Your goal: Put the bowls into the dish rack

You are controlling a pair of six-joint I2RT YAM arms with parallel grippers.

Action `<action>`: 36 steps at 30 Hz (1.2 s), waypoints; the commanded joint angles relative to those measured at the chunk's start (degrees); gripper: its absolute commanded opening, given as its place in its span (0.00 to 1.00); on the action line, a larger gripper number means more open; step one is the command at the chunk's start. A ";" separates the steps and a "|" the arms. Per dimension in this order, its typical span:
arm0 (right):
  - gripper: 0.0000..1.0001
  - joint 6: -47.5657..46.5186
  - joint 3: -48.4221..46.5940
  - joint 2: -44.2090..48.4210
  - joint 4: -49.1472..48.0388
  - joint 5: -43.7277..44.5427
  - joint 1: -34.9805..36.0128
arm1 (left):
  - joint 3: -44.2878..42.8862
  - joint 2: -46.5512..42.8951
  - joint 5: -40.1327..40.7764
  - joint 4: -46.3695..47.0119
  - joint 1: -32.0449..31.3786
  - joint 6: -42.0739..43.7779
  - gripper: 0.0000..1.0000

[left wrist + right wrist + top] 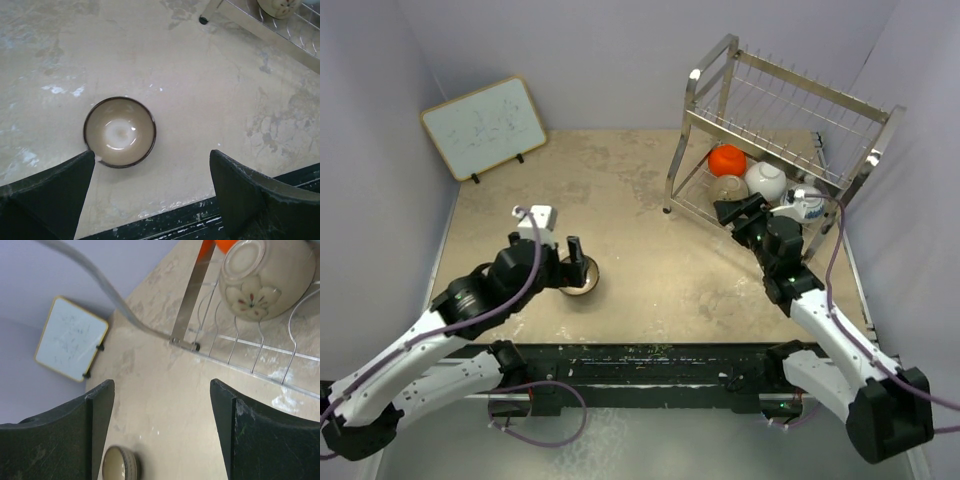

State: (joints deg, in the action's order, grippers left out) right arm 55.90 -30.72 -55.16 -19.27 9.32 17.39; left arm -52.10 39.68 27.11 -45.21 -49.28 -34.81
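The tan-brown bowl [583, 277] with a pale inside [120, 131] stands upright on the table left of centre; it also shows in the right wrist view [121, 465]. My left gripper [576, 267] hangs over it, open and empty [152, 155], its left fingertip [86, 159] at the bowl's rim. The silver dish rack [790, 105] stands at the back right. On its lower tier lie an orange-red bowl [726, 158], a white bowl [766, 180], a cream flowered bowl [262, 280] and a blue-and-white bowl [808, 205]. My right gripper [741, 222] is open and empty [161, 390] at the rack's front. No black bowl shows.
A wood-framed whiteboard [483, 127] leans against the back left wall. The rack's front left foot [202, 20] stands on the table beyond the tan bowl. The black base rail [650, 360] runs along the near edge.
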 commanded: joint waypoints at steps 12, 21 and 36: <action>0.81 -15.13 -22.85 13.51 26.62 -9.73 0.63 | -6.39 24.94 -18.27 36.37 -0.21 10.32 0.99; 0.82 -16.21 -28.40 17.56 31.85 -8.02 0.62 | -15.04 39.33 -26.73 43.95 -0.46 14.98 0.99; 0.83 -19.74 -45.11 18.97 41.71 -11.41 0.63 | -38.53 68.48 -34.00 52.07 -0.61 18.57 0.99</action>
State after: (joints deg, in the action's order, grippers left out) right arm 37.65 -74.46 -37.01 20.25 0.19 17.91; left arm -84.01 102.83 -4.49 3.36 -49.65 -19.29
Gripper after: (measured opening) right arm 0.831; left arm 0.990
